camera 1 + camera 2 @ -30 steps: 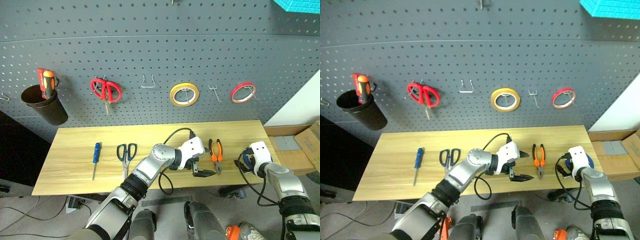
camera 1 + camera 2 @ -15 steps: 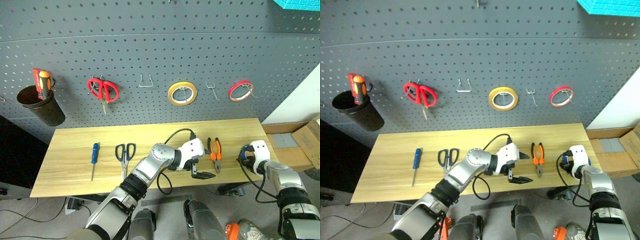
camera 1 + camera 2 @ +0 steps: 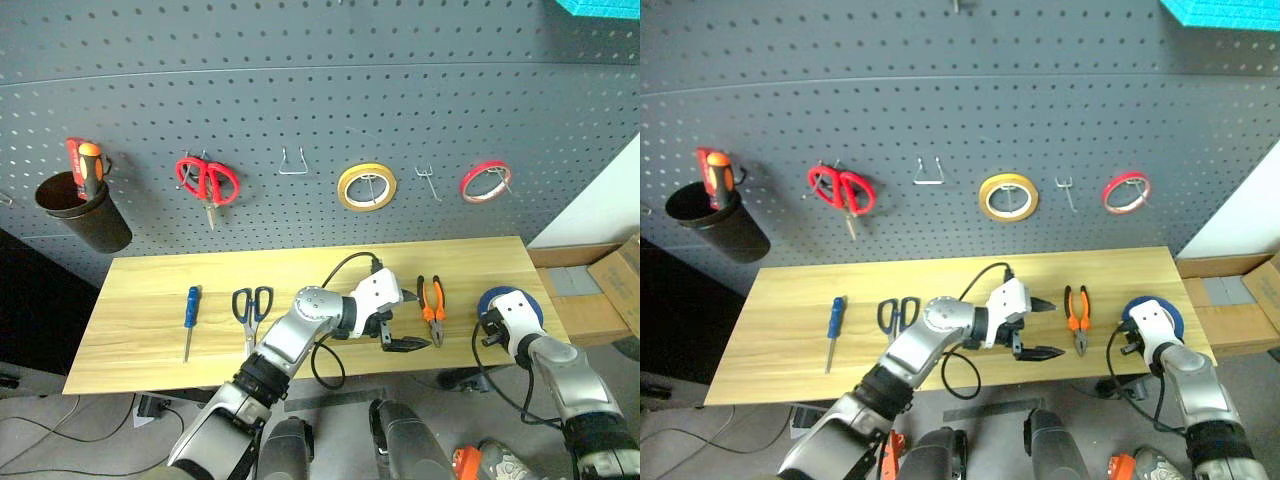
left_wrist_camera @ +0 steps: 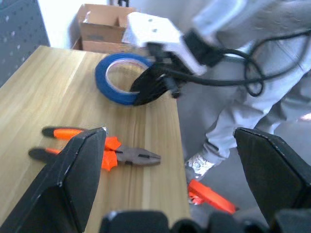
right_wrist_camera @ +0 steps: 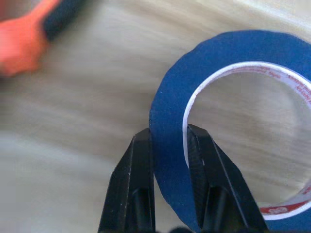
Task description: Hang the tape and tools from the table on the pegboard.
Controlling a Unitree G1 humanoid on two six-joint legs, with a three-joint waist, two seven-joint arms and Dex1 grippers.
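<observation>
The blue tape is pinched through its wall by the right pincer — one finger inside the ring, one outside — at the counter's right end. Just left of the tape lie the pliers. Beside them the left pincer is held wide open and empty. Farther left lie the black scissors and blue screwdriver — the pegboard stands behind.

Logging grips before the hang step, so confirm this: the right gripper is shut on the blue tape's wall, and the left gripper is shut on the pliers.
Half wrong. The right gripper is indeed shut on the blue tape, but the left gripper is open and holds nothing. The left wrist view shows its fingers spread wide, with the pliers lying on the table between and beyond them.
</observation>
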